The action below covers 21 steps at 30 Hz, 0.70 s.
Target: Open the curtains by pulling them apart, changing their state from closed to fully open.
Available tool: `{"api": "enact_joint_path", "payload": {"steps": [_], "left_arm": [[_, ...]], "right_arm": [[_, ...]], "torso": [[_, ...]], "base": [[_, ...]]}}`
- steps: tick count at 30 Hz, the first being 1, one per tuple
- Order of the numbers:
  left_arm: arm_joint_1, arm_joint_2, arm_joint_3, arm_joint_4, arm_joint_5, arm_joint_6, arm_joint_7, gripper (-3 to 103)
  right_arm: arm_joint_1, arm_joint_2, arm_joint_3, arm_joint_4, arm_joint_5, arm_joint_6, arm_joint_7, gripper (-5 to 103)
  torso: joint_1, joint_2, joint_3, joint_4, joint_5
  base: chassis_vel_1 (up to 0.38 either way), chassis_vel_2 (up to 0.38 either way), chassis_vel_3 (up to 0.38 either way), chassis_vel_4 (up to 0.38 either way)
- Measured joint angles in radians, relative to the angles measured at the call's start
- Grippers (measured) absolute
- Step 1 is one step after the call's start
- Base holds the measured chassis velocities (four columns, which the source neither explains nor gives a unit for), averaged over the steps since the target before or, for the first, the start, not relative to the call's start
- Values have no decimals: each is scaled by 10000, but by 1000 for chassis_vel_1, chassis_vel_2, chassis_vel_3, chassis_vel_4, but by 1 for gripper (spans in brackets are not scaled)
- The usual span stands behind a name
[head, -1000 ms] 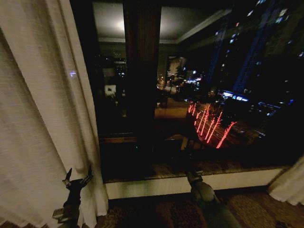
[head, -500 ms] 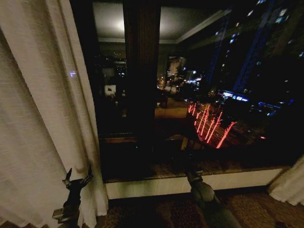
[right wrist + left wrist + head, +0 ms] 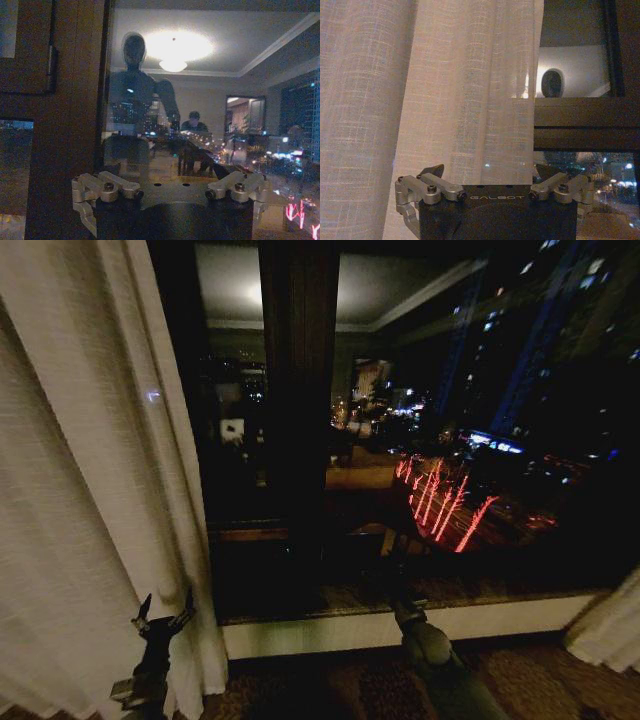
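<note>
Head view: left curtain (image 3: 80, 490) bunched at the left of the window (image 3: 420, 440), right curtain (image 3: 608, 632) at the far right. Left gripper (image 3: 163, 620) spread before the light, soft sheer; I'd pinch its inner edge

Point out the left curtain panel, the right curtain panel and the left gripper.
left curtain panel (image 3: 80, 490), head view, mid pleats.
right curtain panel (image 3: 608, 635), head view, lower folds near the floor.
left gripper (image 3: 163, 612), head view, between its open fingertips.
</note>
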Motion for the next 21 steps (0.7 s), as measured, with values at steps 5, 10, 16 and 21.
{"api": "enact_joint_path", "payload": {"steps": [5, 10, 16, 21], "left_arm": [[1, 0, 0, 0, 0, 0, 0, 100], [1, 0, 0, 0, 0, 0, 0, 100], [1, 0, 0, 0, 0, 0, 0, 100], [1, 0, 0, 0, 0, 0, 0, 100]], "right_arm": [[0, 0, 0, 0, 0, 0, 0, 100], [0, 0, 0, 0, 0, 0, 0, 100], [0, 0, 0, 0, 0, 0, 0, 100], [0, 0, 0, 0, 0, 0, 0, 100]], "torso": [[0, 0, 0, 0, 0], [0, 0, 0, 0, 0], [0, 0, 0, 0, 0], [0, 0, 0, 0, 0]], "base": [[0, 0, 0, 0], [0, 0, 0, 0], [0, 0, 0, 0], [0, 0, 0, 0]]}}
